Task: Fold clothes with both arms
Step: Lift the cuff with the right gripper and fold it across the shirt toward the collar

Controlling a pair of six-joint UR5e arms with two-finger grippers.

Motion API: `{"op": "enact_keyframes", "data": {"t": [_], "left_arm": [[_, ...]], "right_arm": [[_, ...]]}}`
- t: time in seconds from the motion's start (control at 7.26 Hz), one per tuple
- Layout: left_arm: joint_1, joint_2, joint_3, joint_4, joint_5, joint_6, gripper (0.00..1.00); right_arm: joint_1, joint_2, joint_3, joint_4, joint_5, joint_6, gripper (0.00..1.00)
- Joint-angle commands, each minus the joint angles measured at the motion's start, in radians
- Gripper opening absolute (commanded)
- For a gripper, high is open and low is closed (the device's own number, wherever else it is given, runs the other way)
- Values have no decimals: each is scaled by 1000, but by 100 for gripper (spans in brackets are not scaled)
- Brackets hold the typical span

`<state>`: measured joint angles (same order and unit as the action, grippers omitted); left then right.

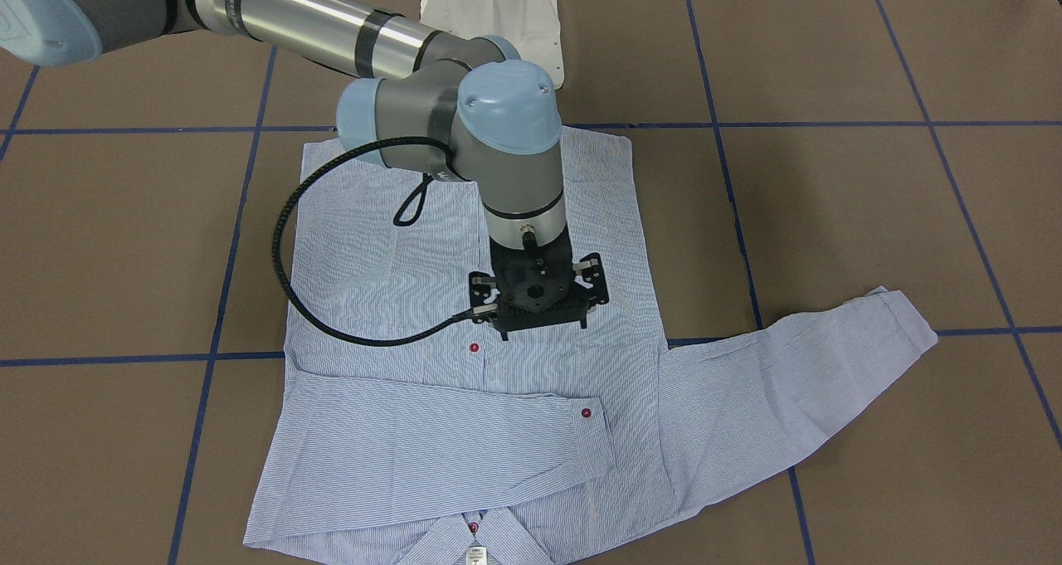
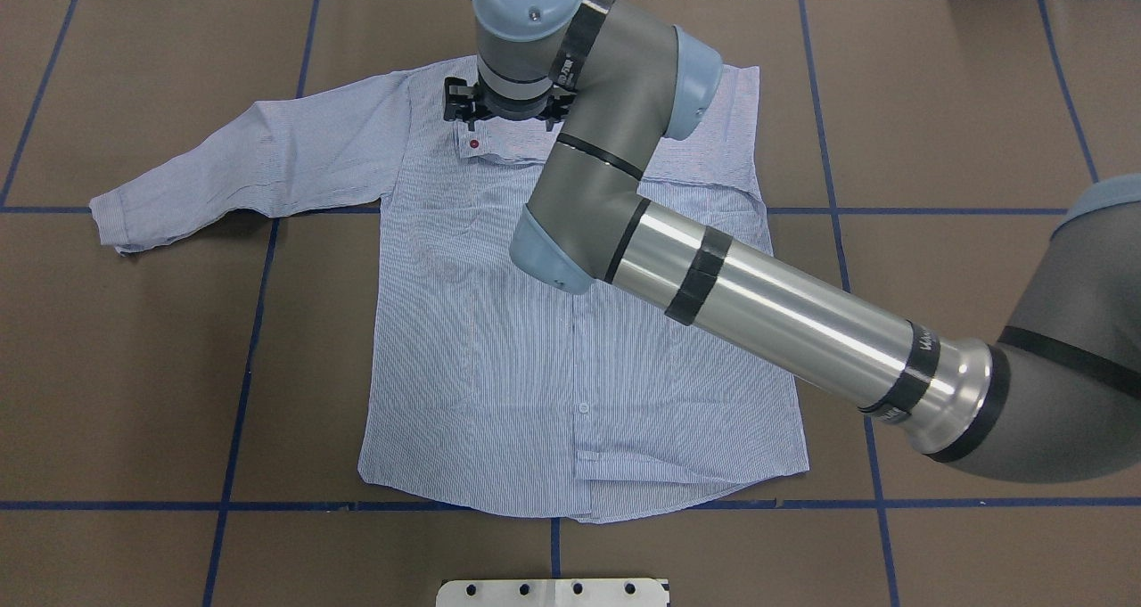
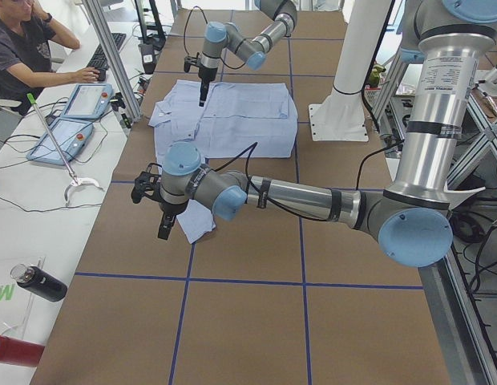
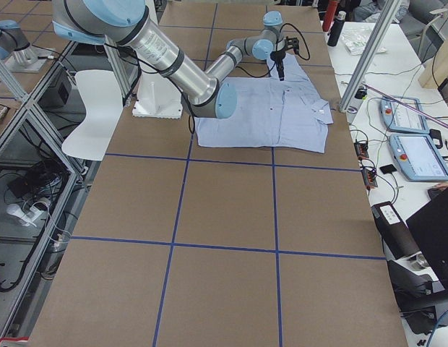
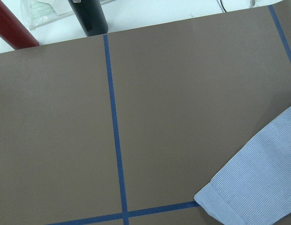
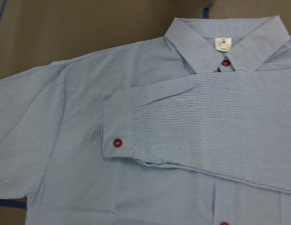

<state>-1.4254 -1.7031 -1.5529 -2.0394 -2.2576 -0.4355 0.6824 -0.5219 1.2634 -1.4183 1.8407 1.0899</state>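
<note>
The blue-and-white striped shirt (image 1: 514,382) lies flat and face up on the brown table (image 2: 963,99), its collar (image 6: 220,44) away from the robot. One sleeve (image 1: 440,449) is folded across the chest, and its cuff (image 6: 118,136) has a red button. The other sleeve (image 2: 241,170) stretches out sideways. My right gripper (image 1: 538,308) hangs over the upper chest, just above the folded cuff; it looks open and holds nothing. In the exterior left view my left gripper (image 3: 164,228) hovers beside the outstretched sleeve's cuff (image 5: 258,183); it is open.
The white pedestal base (image 2: 553,592) stands at the robot's edge of the table. Blue tape lines (image 5: 115,140) cross the brown surface. A black bottle (image 5: 89,16) and a red one (image 5: 14,28) stand past the table's left end. A seated person (image 3: 24,48) and teach pendants (image 3: 72,120) are at the side bench.
</note>
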Motion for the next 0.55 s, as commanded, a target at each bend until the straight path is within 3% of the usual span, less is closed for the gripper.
{"op": "enact_keyframes", "data": {"t": [0.0,0.28,0.41], "left_arm": [[145,16,17,-112,91,-334,100],[242,25,36,-236,127,-663,99],[310,26,59,-302,220,-810,99]], "right_arm": [[40,-197,301,-178,61,-54,99],[100,-329,506,-331,98,-207,99],[144,-377,551,-349,148,-256,99]]}}
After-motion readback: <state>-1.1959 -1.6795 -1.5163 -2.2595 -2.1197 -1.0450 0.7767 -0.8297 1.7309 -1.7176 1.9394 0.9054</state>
